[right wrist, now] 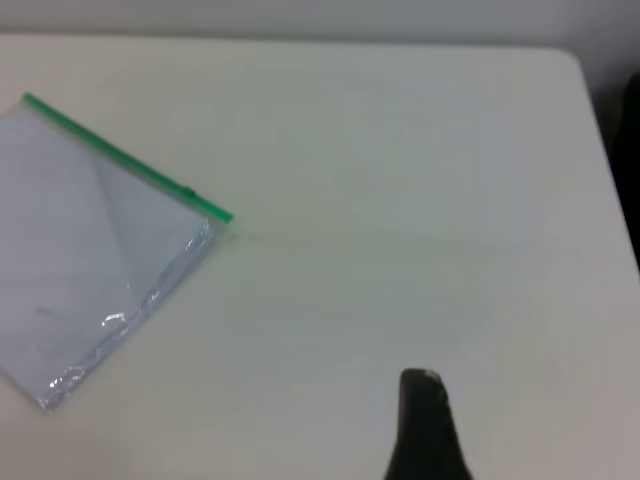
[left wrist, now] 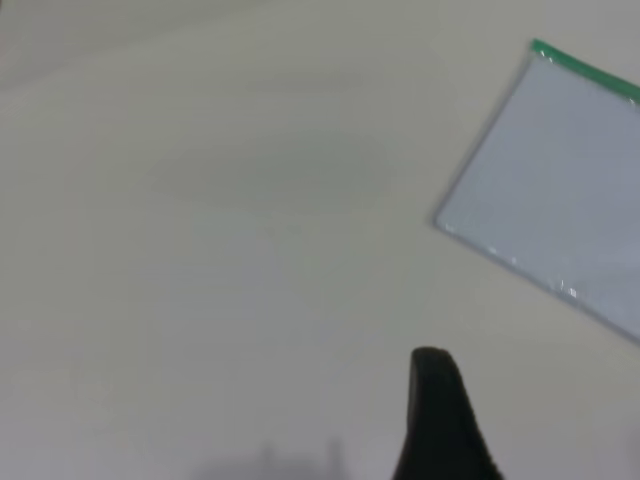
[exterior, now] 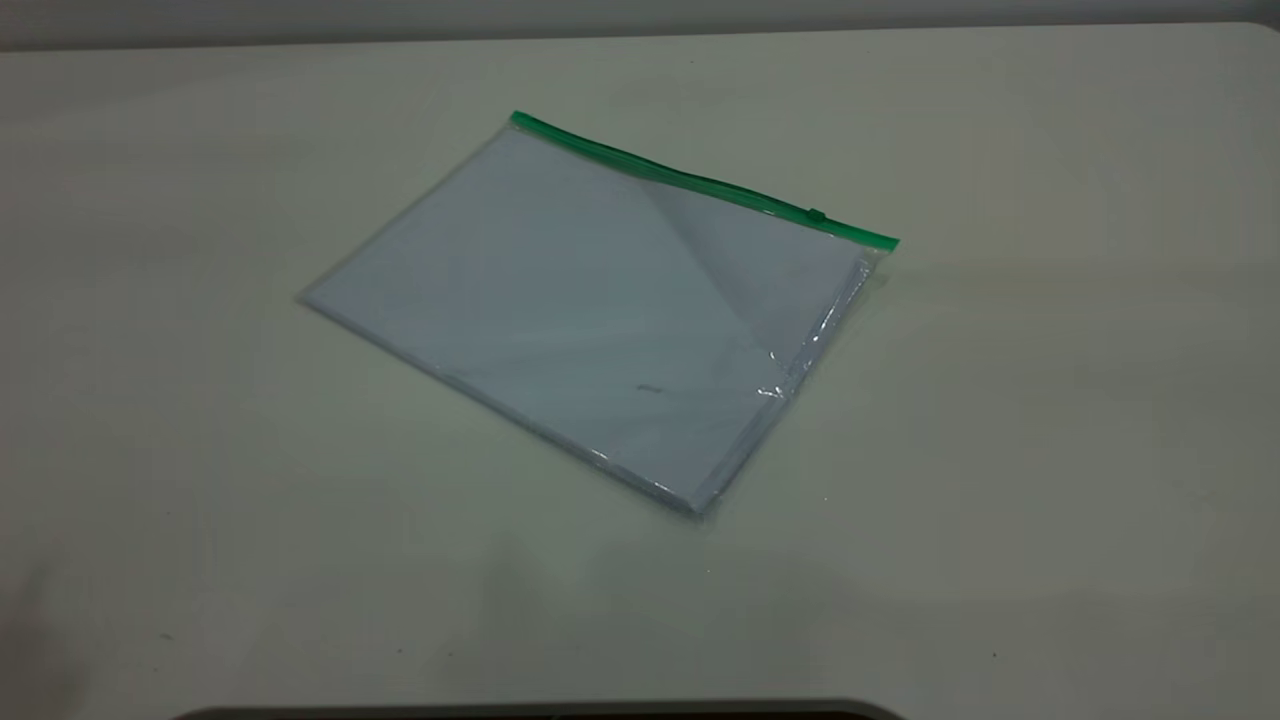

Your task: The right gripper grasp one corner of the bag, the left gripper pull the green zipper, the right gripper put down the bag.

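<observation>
The bag (exterior: 600, 310) lies flat on the pale table, a clear pouch with bluish-white sheets inside. The green zipper (exterior: 700, 180) runs along its far long edge, with the small slider tab (exterior: 816, 214) close to the right corner. Neither gripper shows in the exterior view. In the left wrist view, the left gripper (left wrist: 430, 365) shows as one dark tip above bare table, well apart from the bag (left wrist: 560, 190). In the right wrist view, the right gripper (right wrist: 420, 385) shows as one dark tip, well apart from the bag (right wrist: 90, 260) and the zipper (right wrist: 120, 155).
The table (exterior: 1050, 450) is bare around the bag. Its back edge meets a wall at the top of the exterior view. The right wrist view shows the table's rounded corner and side edge (right wrist: 600, 150). A dark rim (exterior: 540, 712) lies at the front.
</observation>
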`<state>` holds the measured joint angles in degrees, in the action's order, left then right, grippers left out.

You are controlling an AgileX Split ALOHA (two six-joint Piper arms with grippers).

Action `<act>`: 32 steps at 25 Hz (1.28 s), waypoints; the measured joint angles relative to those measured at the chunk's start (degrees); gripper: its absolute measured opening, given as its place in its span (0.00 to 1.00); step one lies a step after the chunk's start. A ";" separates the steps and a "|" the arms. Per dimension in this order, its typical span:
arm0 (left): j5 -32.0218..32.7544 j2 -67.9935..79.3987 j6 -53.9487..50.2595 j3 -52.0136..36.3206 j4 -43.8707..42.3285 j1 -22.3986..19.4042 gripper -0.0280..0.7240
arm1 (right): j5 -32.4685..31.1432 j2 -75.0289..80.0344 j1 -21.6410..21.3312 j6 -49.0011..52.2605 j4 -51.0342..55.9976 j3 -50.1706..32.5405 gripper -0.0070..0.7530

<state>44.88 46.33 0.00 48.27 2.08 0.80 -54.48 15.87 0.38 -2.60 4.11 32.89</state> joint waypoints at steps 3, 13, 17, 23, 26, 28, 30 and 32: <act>-3.12 8.36 0.00 3.68 1.39 0.00 0.75 | 3.31 8.98 0.00 0.00 0.24 0.60 0.75; -12.52 32.63 9.08 14.48 7.66 0.00 0.75 | 13.29 33.96 0.00 -1.26 6.29 1.12 0.75; -12.85 39.53 14.25 17.71 11.58 0.40 0.75 | 20.63 43.78 0.00 -8.09 11.09 1.52 0.75; -12.08 47.59 25.97 20.84 17.52 2.13 0.75 | 28.41 59.30 0.00 -25.51 27.76 1.59 0.75; -11.04 51.32 30.55 22.81 20.23 2.88 0.75 | 31.05 67.56 0.00 -37.73 39.56 1.95 0.75; -10.11 53.99 32.86 24.67 21.39 3.39 0.75 | 31.27 72.82 0.00 -45.88 46.54 3.57 0.75; -8.28 56.29 34.46 26.96 21.93 3.67 0.75 | 30.36 78.07 0.00 -54.73 53.28 5.99 0.75; -6.78 58.59 35.89 28.88 22.04 4.06 0.75 | 28.54 83.63 0.00 -62.70 60.12 9.15 0.75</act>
<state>38.10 104.92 35.89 77.16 24.13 4.86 -25.94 99.50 0.38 -65.30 64.23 42.04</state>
